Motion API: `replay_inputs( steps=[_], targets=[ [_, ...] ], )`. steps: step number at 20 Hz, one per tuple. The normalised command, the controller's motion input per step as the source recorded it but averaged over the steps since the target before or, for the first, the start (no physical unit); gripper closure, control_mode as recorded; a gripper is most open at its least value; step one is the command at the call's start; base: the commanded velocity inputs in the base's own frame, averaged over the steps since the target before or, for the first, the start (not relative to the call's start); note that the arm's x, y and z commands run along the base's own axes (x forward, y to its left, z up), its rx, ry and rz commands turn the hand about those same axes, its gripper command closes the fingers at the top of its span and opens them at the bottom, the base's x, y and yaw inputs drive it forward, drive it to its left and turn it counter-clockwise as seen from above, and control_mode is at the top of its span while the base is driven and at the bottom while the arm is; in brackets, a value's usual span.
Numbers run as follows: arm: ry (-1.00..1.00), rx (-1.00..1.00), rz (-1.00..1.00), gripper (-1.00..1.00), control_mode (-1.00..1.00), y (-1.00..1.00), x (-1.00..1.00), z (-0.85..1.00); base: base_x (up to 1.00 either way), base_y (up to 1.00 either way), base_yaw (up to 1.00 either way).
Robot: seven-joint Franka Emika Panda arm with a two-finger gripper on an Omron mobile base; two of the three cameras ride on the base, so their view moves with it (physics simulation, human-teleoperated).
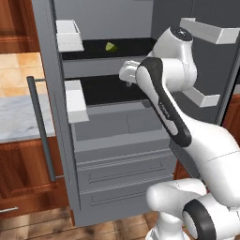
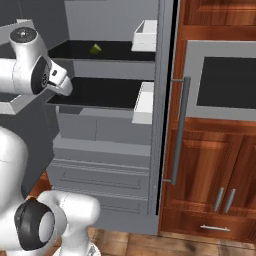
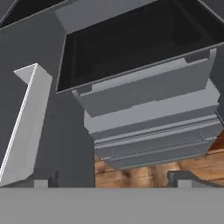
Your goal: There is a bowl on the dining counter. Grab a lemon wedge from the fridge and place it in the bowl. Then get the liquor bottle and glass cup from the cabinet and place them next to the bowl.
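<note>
One lemon wedge (image 1: 111, 46) sits on the upper shelf (image 2: 107, 51) of the open fridge (image 1: 117, 140), well above where my pincer (image 3: 113, 178) points. Its fingers are spread wide, holding nothing. I judge I'm in the reach-for-the-wedge step; next I must raise the hand to that shelf and go in.

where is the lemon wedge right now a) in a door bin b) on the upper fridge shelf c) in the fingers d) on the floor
b, the lemon wedge lies on the dark upper shelf of the open fridge, away from the arm.
</note>
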Motion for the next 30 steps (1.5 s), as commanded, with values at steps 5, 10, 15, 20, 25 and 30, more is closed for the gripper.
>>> replay_inputs(
  steps=[5, 10, 15, 20, 25, 30],
  targets=[
    [-0.06, -0.24, 0.0, -1.0, -1.0, -0.83, -0.88, -0.33, 0.0, 0.0, 0.0],
    [-0.1, -0.14, 0.0, -1.0, -1.0, -0.41, -0.98, -0.32, 0.0, 0.0, 0.0],
    [-0.19, 0.0, 0.0, -1.0, -1.0, 0.0, -0.73, 0.0, 0.0, 0.0, 0.0],
    [0.0, 0.0, 0.0, -1.0, -1.0, 0.01, 0.01, 0.0, 0.0, 0.0, 0.0],
    [0.0, 0.0, 0.0, -1.0, 1.0, 0.02, 0.11, 0.0, 0.66, 0.08, -0.02],
    [0.0, 0.0, 0.0, -1.0, 1.0, 0.0, 0.0, 0.0, 0.78, 0.17, 0.0]
  ],
)
